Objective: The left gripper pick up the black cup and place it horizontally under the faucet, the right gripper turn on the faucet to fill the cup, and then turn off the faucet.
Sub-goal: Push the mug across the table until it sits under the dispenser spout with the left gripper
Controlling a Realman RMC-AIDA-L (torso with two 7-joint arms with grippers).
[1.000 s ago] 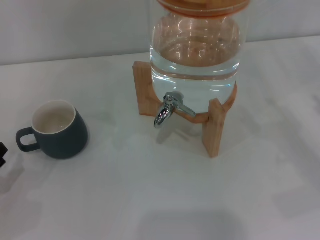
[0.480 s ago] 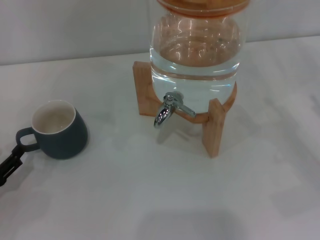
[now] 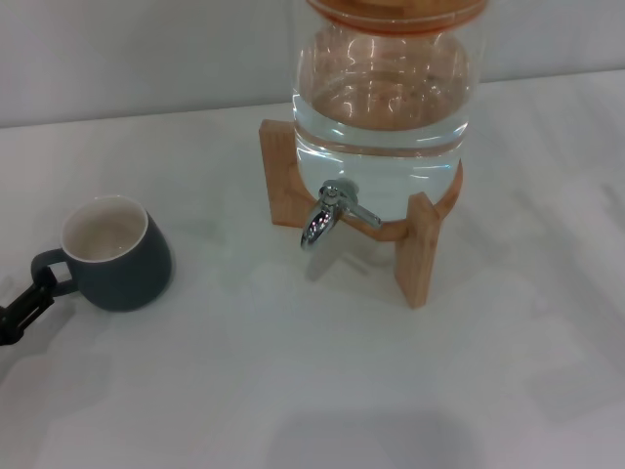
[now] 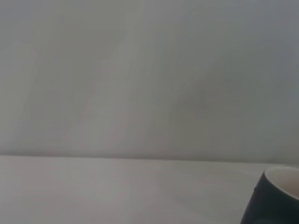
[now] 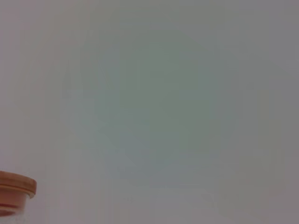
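Observation:
The black cup [image 3: 117, 256] stands upright on the white table at the left, cream inside, with its loop handle pointing left. Part of its rim also shows in the left wrist view [image 4: 276, 197]. My left gripper [image 3: 35, 291] reaches in from the left edge, and its black jointed tip is at the cup's handle. The chrome faucet [image 3: 327, 215] sticks out of the glass jar's front with its spout down, and nothing stands under it. My right gripper is out of view.
The glass water jar [image 3: 383, 107] sits on a wooden stand [image 3: 420, 252] at the middle back. Its orange lid shows in the right wrist view [image 5: 15, 185]. A pale wall runs behind the table.
My left gripper has come in from the left edge and moved up to the cup's handle. The cup and faucet have not moved.

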